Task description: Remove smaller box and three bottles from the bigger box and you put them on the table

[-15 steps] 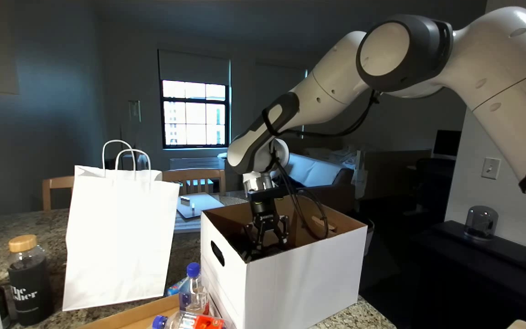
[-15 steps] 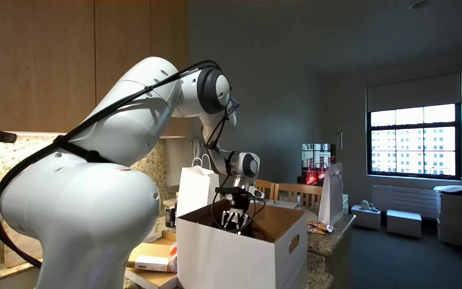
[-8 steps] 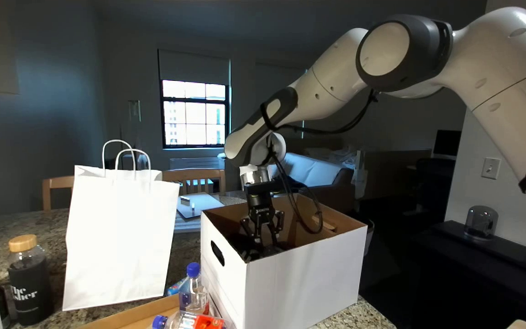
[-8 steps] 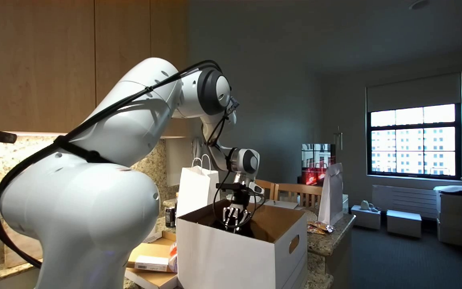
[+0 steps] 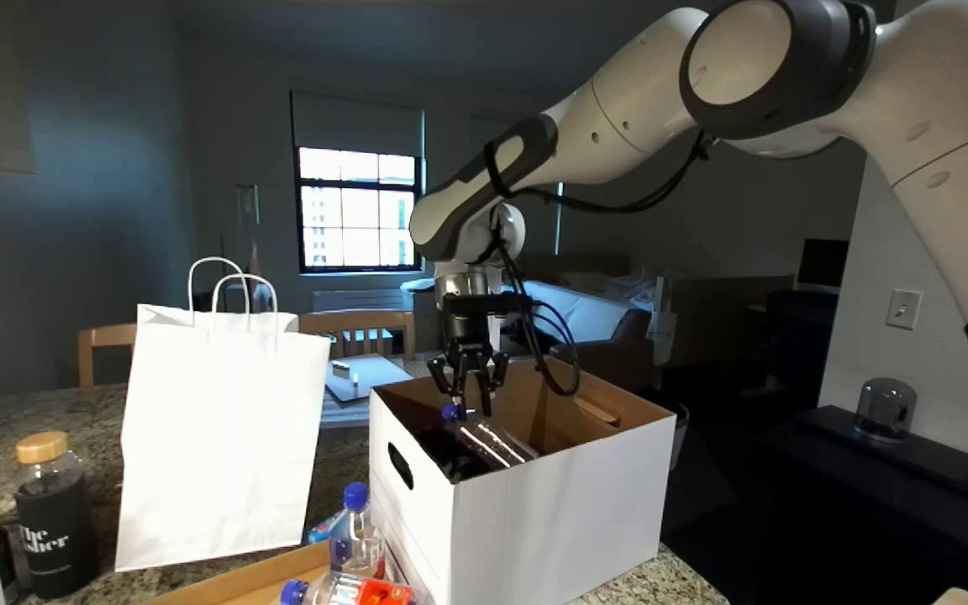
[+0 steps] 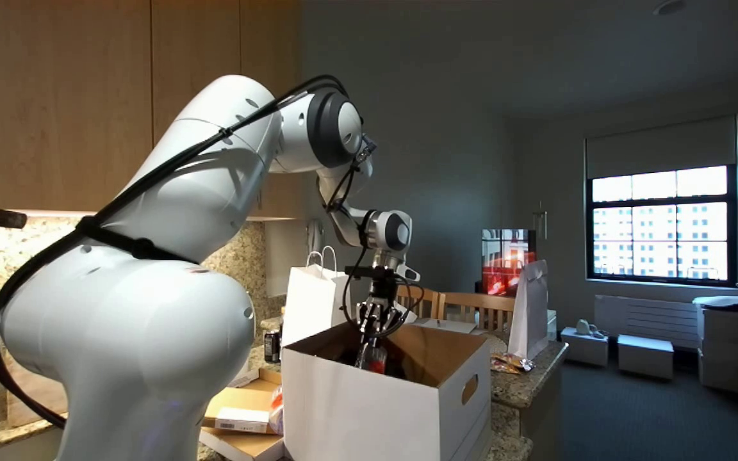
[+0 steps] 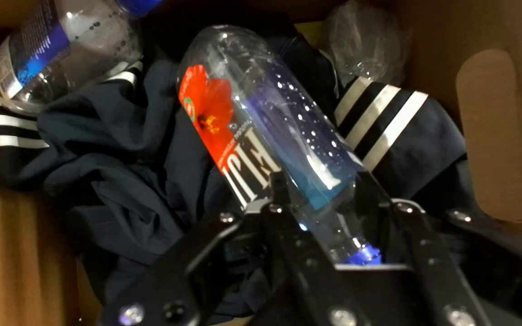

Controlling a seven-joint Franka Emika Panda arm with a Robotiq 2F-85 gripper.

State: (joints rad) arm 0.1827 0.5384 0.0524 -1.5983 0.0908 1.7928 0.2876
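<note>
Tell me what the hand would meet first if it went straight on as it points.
Probably the cloth in the big box; the bottle held in the hand would likely touch it first, though the gap is hard to judge.

Both exterior views were mostly dim, with a sash window (image 5: 358, 210) in each blown out to near white. Glare washed detail from the paper bag (image 5: 219, 437), and deep shadow pooled low in the white carton (image 5: 564, 517). In an exterior view, warm light spilled from beneath the wooden cabinets (image 6: 100, 96) onto the granite backsplash (image 6: 250, 256). In the wrist view, hard highlights speckled the plastic bottle (image 7: 283, 133), the navy garment (image 7: 129, 194) read nearly black, and small glints marked the end effector (image 7: 323, 185).
</note>
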